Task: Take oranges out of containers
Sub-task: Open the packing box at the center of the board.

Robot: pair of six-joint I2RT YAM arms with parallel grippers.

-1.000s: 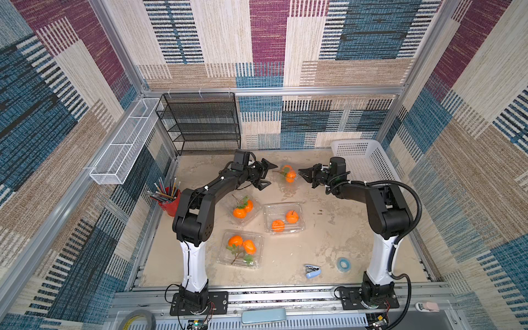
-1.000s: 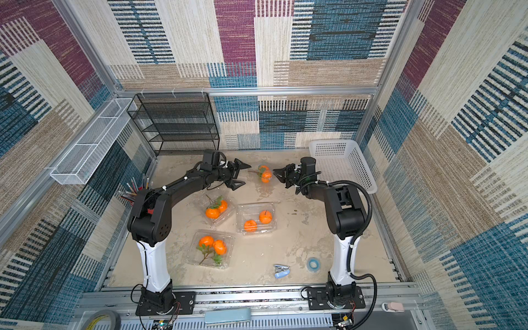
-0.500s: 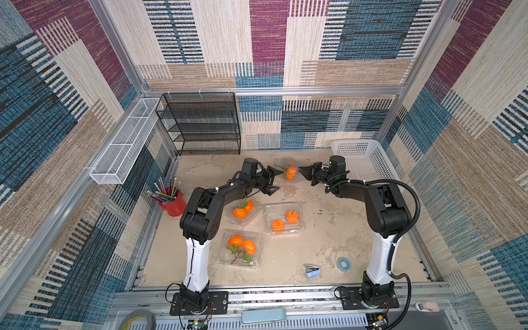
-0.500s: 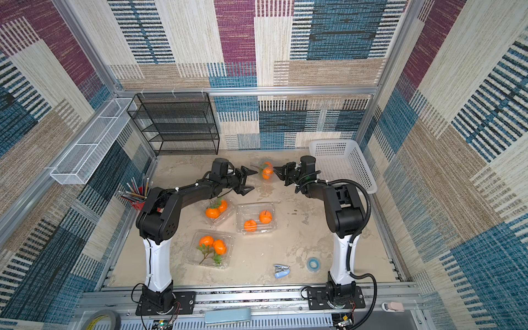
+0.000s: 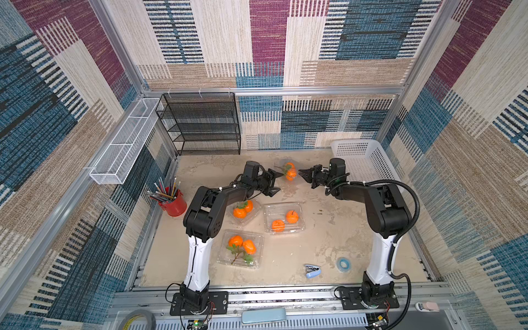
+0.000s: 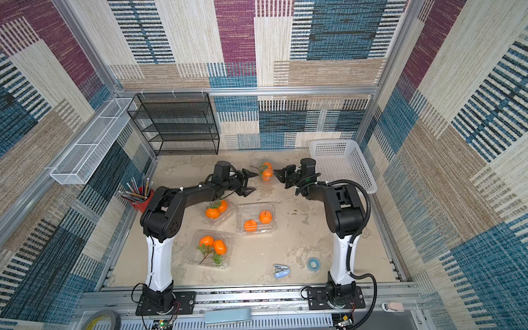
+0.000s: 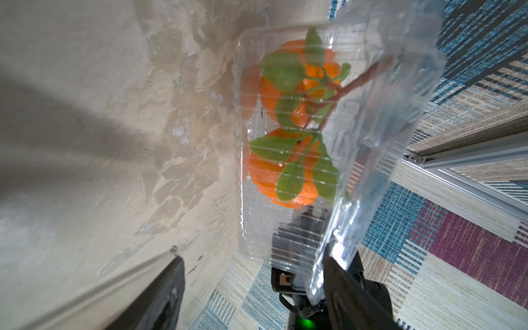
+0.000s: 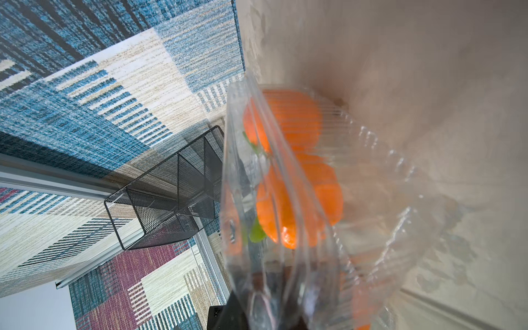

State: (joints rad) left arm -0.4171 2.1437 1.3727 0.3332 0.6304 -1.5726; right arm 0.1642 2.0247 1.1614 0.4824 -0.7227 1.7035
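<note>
A clear plastic container (image 5: 286,180) (image 6: 263,183) with two oranges (image 5: 290,171) (image 6: 267,171) is at the back middle of the table. My right gripper (image 5: 303,174) (image 6: 278,173) is shut on its right edge. In the right wrist view the plastic rim (image 8: 285,257) runs into my right gripper (image 8: 265,311). My left gripper (image 5: 278,181) (image 6: 253,182) is open at the container's left side. In the left wrist view one finger (image 7: 348,288) touches the raised lid (image 7: 400,100); the leafy oranges (image 7: 285,94) lie inside. Three more containers (image 5: 284,218) (image 5: 245,210) (image 5: 240,248) each hold two oranges.
A white perforated basket (image 5: 360,160) stands at the back right behind my right arm. A black mesh shelf (image 5: 200,123) is at the back left, and a red pencil cup (image 5: 174,203) at the left wall. A blue stapler (image 5: 313,270) and tape roll (image 5: 342,263) lie near the front.
My left gripper has moved right, up to the held container, and its jaws have narrowed. The right gripper and the container have barely moved.
</note>
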